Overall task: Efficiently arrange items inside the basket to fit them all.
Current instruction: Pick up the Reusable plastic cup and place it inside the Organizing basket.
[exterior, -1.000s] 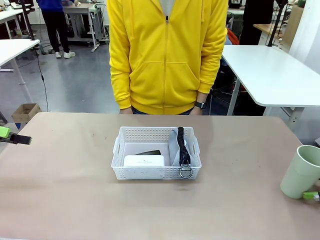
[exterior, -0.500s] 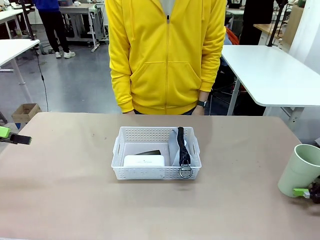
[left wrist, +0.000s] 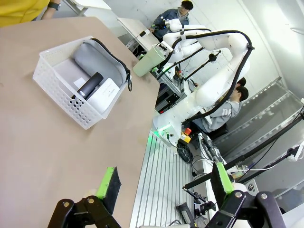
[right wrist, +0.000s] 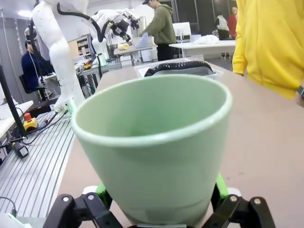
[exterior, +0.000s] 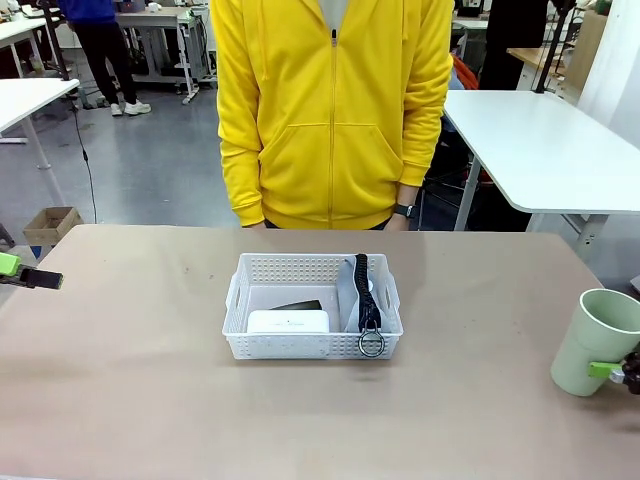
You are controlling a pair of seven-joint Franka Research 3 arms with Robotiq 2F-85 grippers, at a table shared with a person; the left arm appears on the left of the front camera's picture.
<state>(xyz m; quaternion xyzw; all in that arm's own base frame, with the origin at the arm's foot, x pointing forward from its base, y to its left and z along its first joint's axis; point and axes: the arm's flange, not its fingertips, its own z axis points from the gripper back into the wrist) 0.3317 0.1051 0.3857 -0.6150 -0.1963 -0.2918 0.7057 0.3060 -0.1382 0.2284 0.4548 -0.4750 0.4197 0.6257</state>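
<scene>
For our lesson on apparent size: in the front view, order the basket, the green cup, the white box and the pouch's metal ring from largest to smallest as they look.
1. basket
2. green cup, though it stands nearer the camera
3. white box, partly hidden by the basket wall
4. metal ring

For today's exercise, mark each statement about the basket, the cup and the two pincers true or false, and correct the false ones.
1. The pale green cup stands upright on the table, outside the basket. True.
2. The stapler lies on the table beside the basket. False: it lies inside the basket, on the white box.
3. The grey pouch stands on edge along one side of the basket. True.
4. The left pincer is shut on the pouch. False: it is open and holds nothing, far from the basket.
5. The right pincer has a finger on either side of the cup's base. True.
</scene>
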